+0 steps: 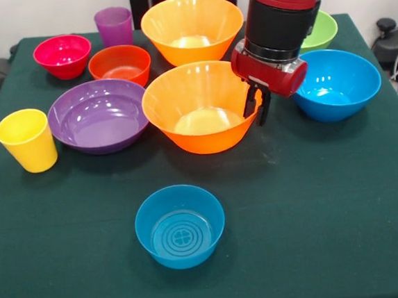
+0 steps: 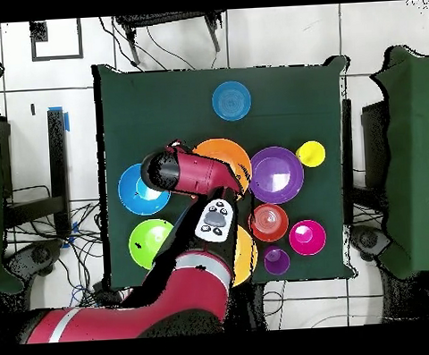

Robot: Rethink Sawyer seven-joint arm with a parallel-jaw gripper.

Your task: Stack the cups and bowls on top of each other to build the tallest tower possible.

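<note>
Nearest the camera, a small teal bowl (image 1: 181, 226) sits alone and upright on the green table (image 1: 318, 236), well apart from everything else. Behind it a large orange bowl (image 1: 199, 107) stands near the middle, its rim touching or just beside a wide purple bowl (image 1: 98, 116) on its left in the front view. The gripper (image 1: 258, 105) hangs at this orange bowl's right rim, its dark fingers (image 1: 250, 101) pointing down at the wall; whether they pinch the rim or stand apart, I cannot tell. A blue bowl (image 1: 340, 84) lies just right of the gripper, a green bowl (image 1: 322, 30) behind it, partly hidden by the arm (image 1: 281, 9). The second large orange bowl (image 1: 192, 27) sits farther back. At the left are the yellow cup (image 1: 27, 139), an orange-red bowl (image 1: 120, 65), a pink-red bowl (image 1: 62, 56) and the purple cup (image 1: 114, 26). Nothing is stacked.
</note>
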